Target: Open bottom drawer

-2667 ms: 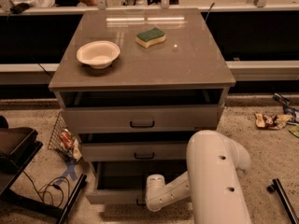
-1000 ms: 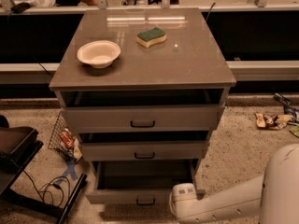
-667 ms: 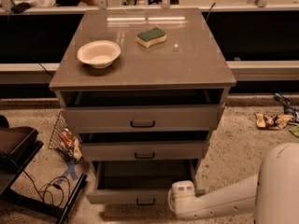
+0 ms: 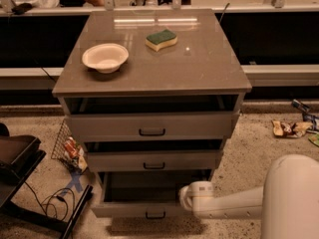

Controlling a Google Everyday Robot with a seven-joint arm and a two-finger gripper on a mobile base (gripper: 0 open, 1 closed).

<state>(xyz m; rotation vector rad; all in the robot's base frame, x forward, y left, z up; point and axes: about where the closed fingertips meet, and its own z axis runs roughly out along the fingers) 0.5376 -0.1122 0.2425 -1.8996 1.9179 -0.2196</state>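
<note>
The bottom drawer (image 4: 124, 210) stands pulled out from the grey cabinet (image 4: 149, 78), its dark inside showing behind the front. Its small black bar handle (image 4: 155, 215) sits at the centre of the front. My white arm reaches in from the lower right. Its end, where the gripper (image 4: 188, 198) is, sits by the drawer's right front corner, right of the handle. The middle drawer (image 4: 149, 161) and the top drawer (image 4: 149, 126) above also stand slightly out.
A white bowl (image 4: 105, 57) and a green-and-yellow sponge (image 4: 161, 39) lie on the cabinet top. A wire basket with packets (image 4: 67, 148) and cables (image 4: 57, 200) lie on the floor at the left, beside a black stand (image 4: 20, 158). Litter (image 4: 289, 128) lies on the right.
The arm has swung from in front of the bottom drawer's middle to its right corner. The drawer front looks unchanged, still pulled out.
</note>
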